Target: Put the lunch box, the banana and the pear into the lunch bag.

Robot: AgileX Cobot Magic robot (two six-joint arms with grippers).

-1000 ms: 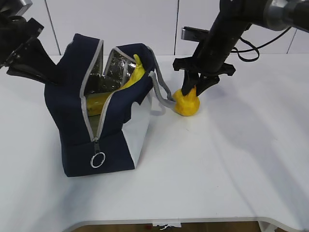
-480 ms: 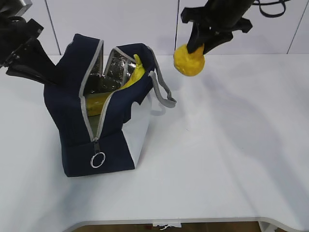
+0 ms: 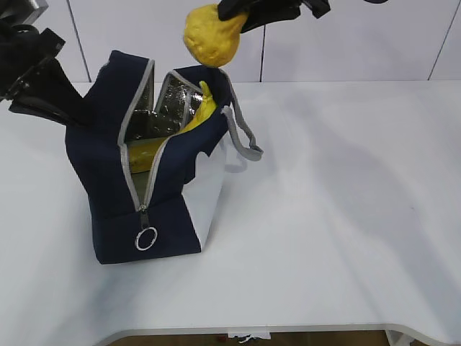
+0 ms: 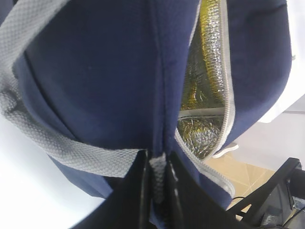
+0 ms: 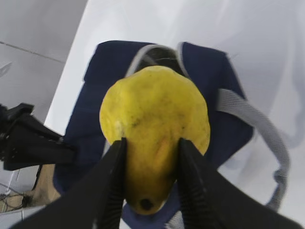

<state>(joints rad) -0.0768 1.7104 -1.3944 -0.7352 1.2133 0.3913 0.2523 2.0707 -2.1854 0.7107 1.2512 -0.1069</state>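
Gripping the pear (image 5: 155, 129) near its narrow top in the right pincer (image 5: 150, 176), aloft above the open lunch bag (image 3: 108, 144); firm, rounded, probably slippery skin. Pinching the bag's edge shut in the left pincer (image 4: 157, 179). Banana (image 3: 205, 108) already inside.

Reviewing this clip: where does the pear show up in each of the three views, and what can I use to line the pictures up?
Exterior view: the pear hangs at top centre, above the lunch bag, held by the right gripper.
Left wrist view: not in it; only the bag's fabric, grey handle and silvery lining.
Right wrist view: fills the centre, between the fingers, bag below.
Shared landmark: the bag's open mouth.
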